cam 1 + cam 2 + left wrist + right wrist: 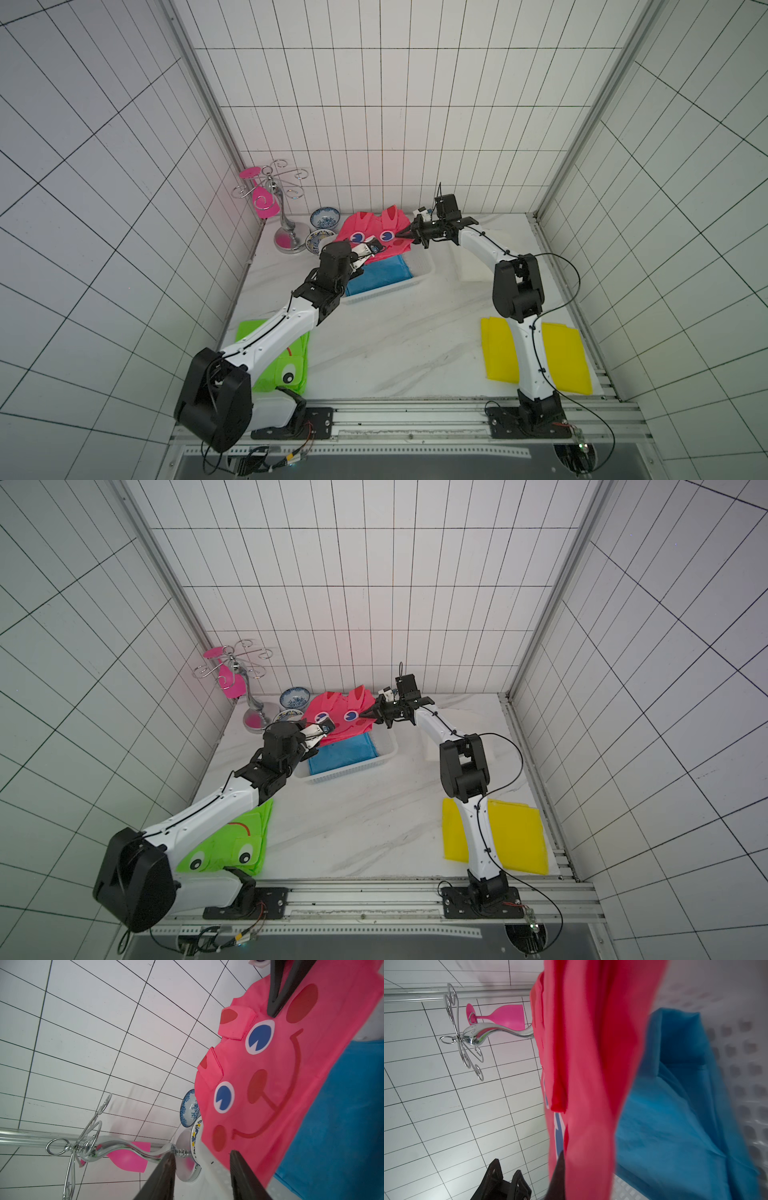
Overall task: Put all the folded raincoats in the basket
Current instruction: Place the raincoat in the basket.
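The pink folded raincoat (374,232) (336,717) with a smiling face hangs tilted over the far end of the white perforated basket (419,278) (376,759). My right gripper (401,235) (562,1153) is shut on its right edge. My left gripper (368,251) (203,1153) is at the raincoat's left edge, its jaws apart and nothing between them. In the left wrist view the raincoat's face (270,1084) lies beyond the jaws. A blue folded raincoat (378,276) (675,1126) lies inside the basket, under the pink one.
A chrome glass rack (286,224) with a pink glass (264,203) and two patterned bowls (325,217) (319,241) stand left of the basket. A green raincoat (282,361) lies front left, a yellow one (565,357) front right, a white folded item (473,266) right of the basket.
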Robot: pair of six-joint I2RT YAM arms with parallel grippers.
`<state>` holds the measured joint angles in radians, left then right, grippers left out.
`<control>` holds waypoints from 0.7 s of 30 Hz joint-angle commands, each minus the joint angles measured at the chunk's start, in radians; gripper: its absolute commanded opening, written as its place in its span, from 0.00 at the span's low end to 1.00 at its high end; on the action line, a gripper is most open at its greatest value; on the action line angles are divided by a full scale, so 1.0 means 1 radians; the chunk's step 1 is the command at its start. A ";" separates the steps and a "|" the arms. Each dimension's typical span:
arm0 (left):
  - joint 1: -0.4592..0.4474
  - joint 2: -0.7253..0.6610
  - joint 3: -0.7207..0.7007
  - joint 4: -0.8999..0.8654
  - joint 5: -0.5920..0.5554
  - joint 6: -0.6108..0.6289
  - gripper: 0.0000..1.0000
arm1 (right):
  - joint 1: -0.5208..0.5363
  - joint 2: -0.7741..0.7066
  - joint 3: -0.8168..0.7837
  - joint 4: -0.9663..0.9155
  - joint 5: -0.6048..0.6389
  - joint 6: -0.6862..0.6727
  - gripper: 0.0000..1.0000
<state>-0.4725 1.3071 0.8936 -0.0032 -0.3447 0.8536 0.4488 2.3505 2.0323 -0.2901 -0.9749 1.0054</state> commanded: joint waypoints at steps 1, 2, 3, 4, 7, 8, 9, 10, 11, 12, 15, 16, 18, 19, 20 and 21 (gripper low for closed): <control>-0.035 -0.018 -0.002 -0.048 -0.056 -0.028 0.51 | 0.009 0.000 0.003 -0.054 -0.013 -0.066 0.00; -0.051 -0.031 -0.009 -0.050 -0.066 -0.033 0.53 | 0.011 0.009 0.014 -0.070 -0.024 -0.078 0.00; -0.068 -0.048 -0.017 -0.052 -0.080 -0.043 0.56 | 0.012 0.019 0.028 -0.092 -0.036 -0.093 0.00; -0.087 -0.073 -0.028 -0.051 -0.087 -0.061 0.60 | 0.014 0.028 0.040 -0.112 -0.048 -0.105 0.00; -0.102 -0.154 -0.041 -0.056 -0.068 -0.171 0.68 | 0.016 0.047 0.054 -0.142 -0.078 -0.125 0.00; -0.100 -0.177 -0.039 -0.059 -0.062 -0.213 0.69 | 0.016 0.050 0.055 -0.150 -0.085 -0.131 0.00; -0.094 -0.202 -0.037 -0.065 -0.055 -0.252 0.70 | 0.020 0.051 0.054 -0.163 -0.090 -0.140 0.00; -0.088 -0.224 -0.034 -0.070 -0.051 -0.287 0.72 | 0.023 0.051 0.055 -0.178 -0.093 -0.140 0.00; -0.082 -0.240 -0.031 -0.077 -0.043 -0.311 0.72 | 0.027 0.053 0.057 -0.189 -0.095 -0.172 0.00; -0.072 -0.256 -0.024 -0.090 -0.034 -0.339 0.72 | 0.032 0.053 0.057 -0.199 -0.098 -0.181 0.00; -0.033 -0.286 -0.008 -0.128 -0.018 -0.414 0.73 | 0.044 0.058 0.056 -0.216 -0.108 -0.188 0.00; -0.020 -0.295 -0.004 -0.139 -0.015 -0.436 0.73 | 0.048 0.058 0.055 -0.222 -0.109 -0.193 0.00; 0.005 -0.308 -0.002 -0.154 -0.003 -0.467 0.73 | 0.056 0.059 0.055 -0.234 -0.114 -0.198 0.00; 0.016 -0.314 -0.004 -0.157 0.000 -0.478 0.73 | 0.062 0.059 0.055 -0.240 -0.117 -0.199 0.00; 0.023 -0.315 -0.008 -0.160 0.002 -0.489 0.73 | 0.065 0.060 0.055 -0.245 -0.121 -0.193 0.00; 0.032 -0.318 -0.011 -0.159 0.002 -0.501 0.73 | 0.069 0.059 0.055 -0.247 -0.123 -0.184 0.00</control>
<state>-0.4576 1.0031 0.8711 -0.1287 -0.3668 0.4366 0.4969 2.3871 2.0460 -0.4900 -1.0588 0.8379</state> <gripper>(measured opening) 0.728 0.054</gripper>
